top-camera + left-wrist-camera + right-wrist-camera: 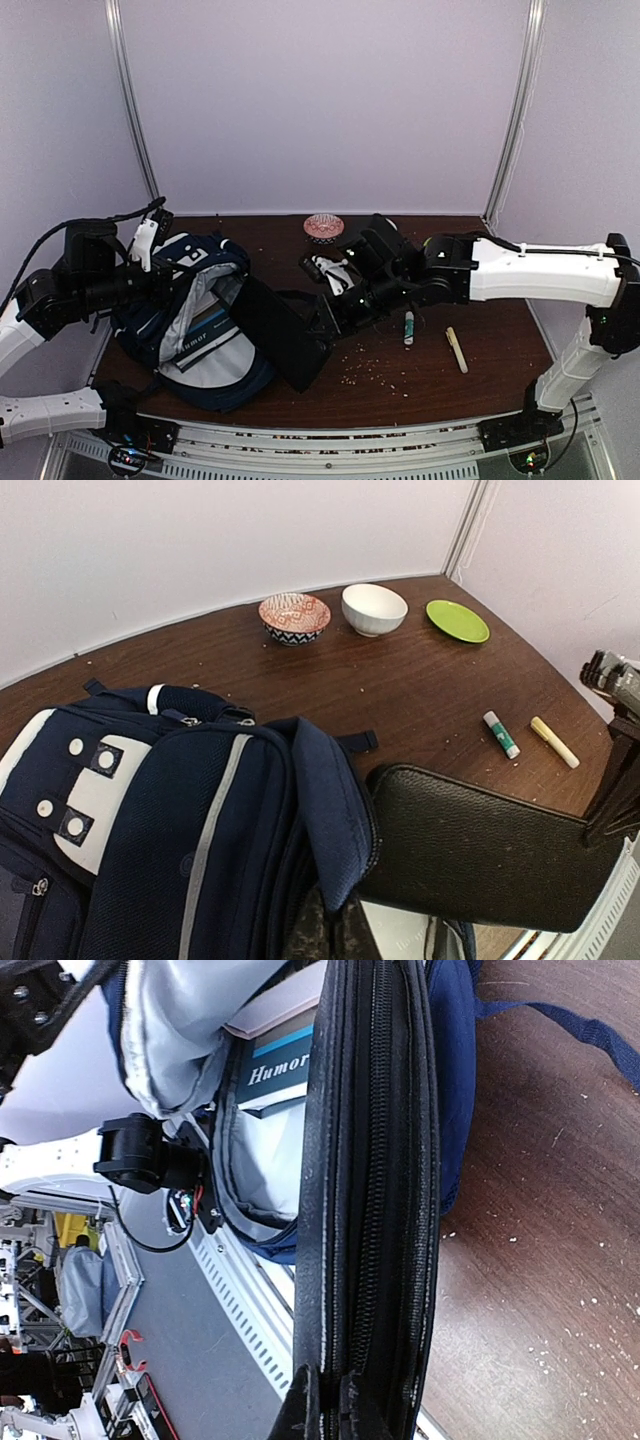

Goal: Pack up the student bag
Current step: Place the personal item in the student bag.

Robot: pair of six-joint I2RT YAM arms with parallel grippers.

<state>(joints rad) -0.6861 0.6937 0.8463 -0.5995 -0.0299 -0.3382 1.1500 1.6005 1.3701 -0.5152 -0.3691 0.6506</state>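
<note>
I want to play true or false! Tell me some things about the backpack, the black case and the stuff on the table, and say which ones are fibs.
1. One end of the black case sits at the opening of the student bag. True.
2. The right gripper holds the glue stick. False: it grips the black case, and the glue stick lies on the table.
3. A book is inside the student bag. True.
4. The white bowl stands on the green plate. False: they stand side by side on the table, apart.
</note>
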